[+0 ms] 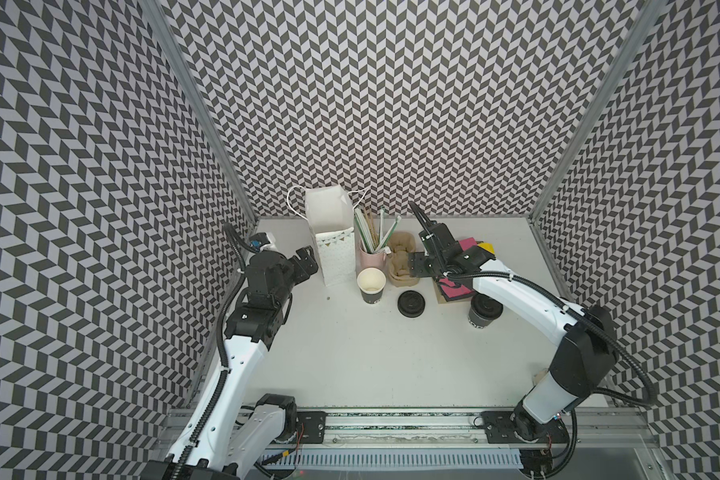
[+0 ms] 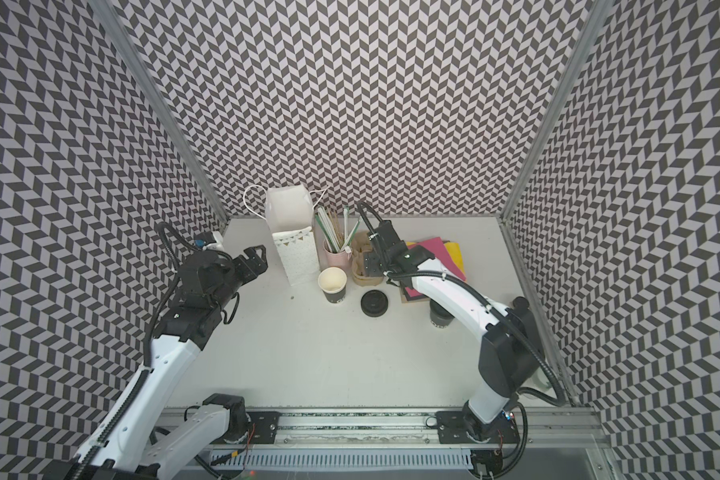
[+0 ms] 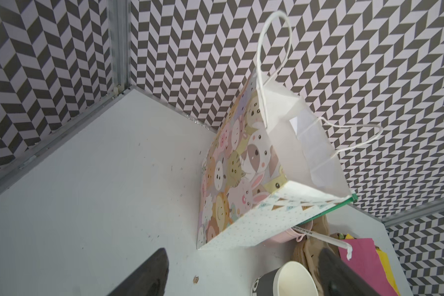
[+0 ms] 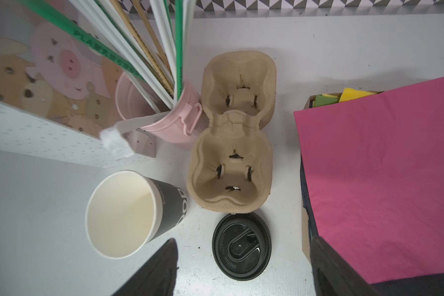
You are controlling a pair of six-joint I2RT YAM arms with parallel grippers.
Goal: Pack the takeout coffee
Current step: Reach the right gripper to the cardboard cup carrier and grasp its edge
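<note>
Nearest, the aluminium rail [image 1: 391, 419] carries both arm bases, and behind it lies a wide bare stretch of the white matte tabletop [image 1: 371, 361]. It is flat and lightly speckled, and I judge it gives enough friction to keep a cup from sliding. Further in, on the right, stands the takeout coffee [image 1: 481, 318], a dark grey paper cup with white print and a black domed plastic lid. It is upright under the right arm's white forearm, which hides part of it in both top views, and neither gripper touches it.

I judge it light, or moderately heavy if filled. Its soft walls would dent under a hard squeeze and its lid could pop off, so the hold belongs on the cup body below the lid's rim, across its width, kept level.

About level with it sits a loose black plastic lid [image 4: 241, 246], then a lidless dark cup [image 4: 123, 212] with a cream inside. Beyond the coffee, the right gripper [image 4: 244, 242] hangs by the 2-well brown pulp carrier [image 4: 231, 133], fingers spread and holding nothing. The left gripper [image 3: 242, 253] is also spread wide and empty, just beside the white paper bag [image 3: 254, 179], which is printed with cartoon animals and stands open.

At the back are a pink pail of straws [image 4: 169, 120] and pink napkins [image 4: 382, 166], and chevron-patterned walls [image 1: 391, 104] enclose 3 sides
</note>
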